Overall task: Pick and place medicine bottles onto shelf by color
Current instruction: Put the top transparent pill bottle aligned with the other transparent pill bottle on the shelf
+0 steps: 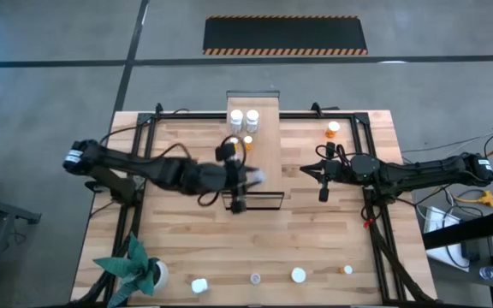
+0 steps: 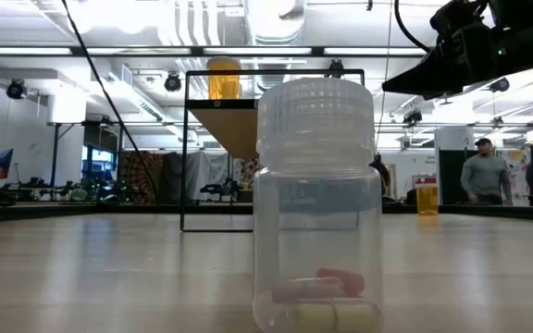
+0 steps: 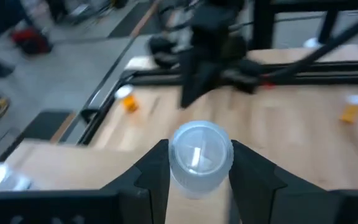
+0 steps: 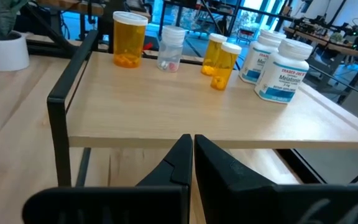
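The left gripper (image 3: 199, 171) is part way open, and its two dark fingers (image 3: 151, 171) hold a clear bottle (image 3: 199, 158) between them. The fingers press on both sides of the bottle. This bottle has a see-through body and a pale ribbed cap. The left gripper (image 1: 248, 177) hangs over the near end of the shelf (image 1: 268, 145), in the middle of the table (image 1: 332, 239).

The right gripper (image 4: 191, 158) is closed tight, with its fingers touching. It holds nothing. It waits to the right of the shelf, just beside it.

The shelf is a long pale wood board with a thin dark frame. On its far end stand two white bottles (image 1: 244, 117) with blue labels and two small orange bottles (image 4: 221, 60). The right wrist view also shows a bigger orange bottle (image 4: 129, 38) with a few pills at the bottom, and a small clear bottle (image 4: 170, 48) next to it.

Other bottles sit on the table. One orange bottle (image 1: 333, 130) stands at the far right. Along the near edge are a few more, some on their own and well apart. One of them, a clear bottle with pills (image 2: 317, 208), has a red pill and a pale pill lying inside. A white pot with a green plant (image 1: 139, 267) is at the near left corner.
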